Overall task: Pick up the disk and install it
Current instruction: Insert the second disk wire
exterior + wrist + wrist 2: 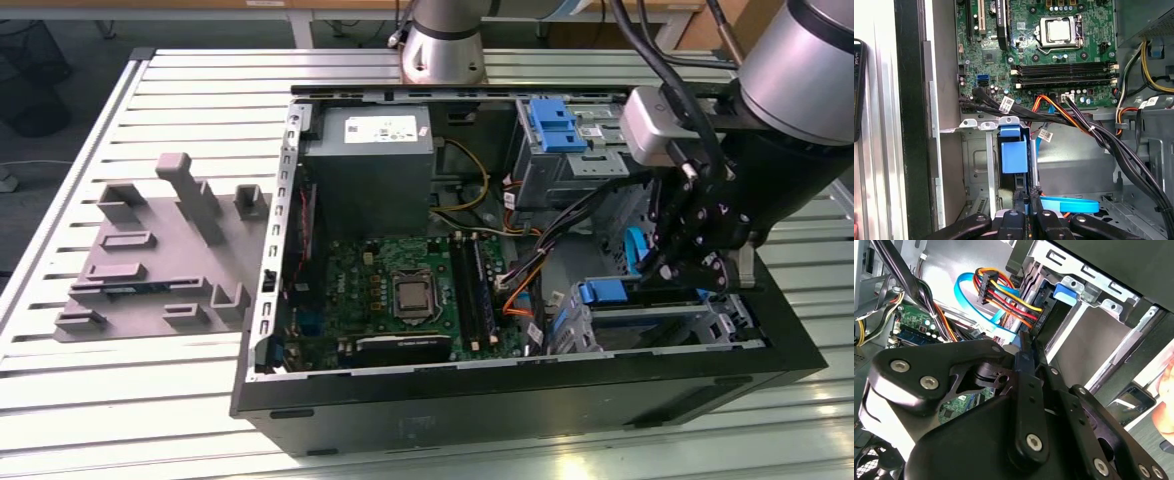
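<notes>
- You have the open black computer case (534,400) lying on the ribbed metal table (107,380), with the arm reaching down into its corner at the exterior view's right.
- The green motherboard (400,290) lies flat and busy with slots; a grey power-supply box (367,165) sits beyond it.
- The silver sheet-metal drive cage (979,165) already holds the disk (1014,157), its smooth blue plastic frame seated edge-on in the bay, so I judge the install nearly done.
- The gripper (1029,197) stands with its jaws drawn narrow, fingertips close together at the frame's outer edge; you cannot tell whether they actually pinch it.
- A glossy blue ribbon cable (1069,205) curls just beside the fingers.
</notes>
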Controlling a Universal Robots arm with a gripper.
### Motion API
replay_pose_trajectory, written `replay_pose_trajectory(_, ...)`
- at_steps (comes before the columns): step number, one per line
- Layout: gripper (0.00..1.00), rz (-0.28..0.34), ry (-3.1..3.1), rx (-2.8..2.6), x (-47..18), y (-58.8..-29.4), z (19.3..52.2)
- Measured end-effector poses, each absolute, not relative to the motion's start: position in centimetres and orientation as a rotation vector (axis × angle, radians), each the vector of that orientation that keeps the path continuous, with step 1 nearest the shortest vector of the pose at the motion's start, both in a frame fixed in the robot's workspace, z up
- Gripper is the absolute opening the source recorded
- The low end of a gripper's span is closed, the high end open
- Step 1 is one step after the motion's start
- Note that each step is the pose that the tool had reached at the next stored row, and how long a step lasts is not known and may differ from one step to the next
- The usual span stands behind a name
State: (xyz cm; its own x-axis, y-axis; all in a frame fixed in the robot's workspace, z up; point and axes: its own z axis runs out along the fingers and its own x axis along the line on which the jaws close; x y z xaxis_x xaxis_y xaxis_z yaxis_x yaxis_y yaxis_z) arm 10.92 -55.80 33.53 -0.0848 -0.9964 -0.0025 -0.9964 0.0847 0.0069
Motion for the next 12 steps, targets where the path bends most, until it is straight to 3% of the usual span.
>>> replay_pose_trajectory(12,0.16,-0.012,-2.314,2.122,10.99,-55.8,33.33)
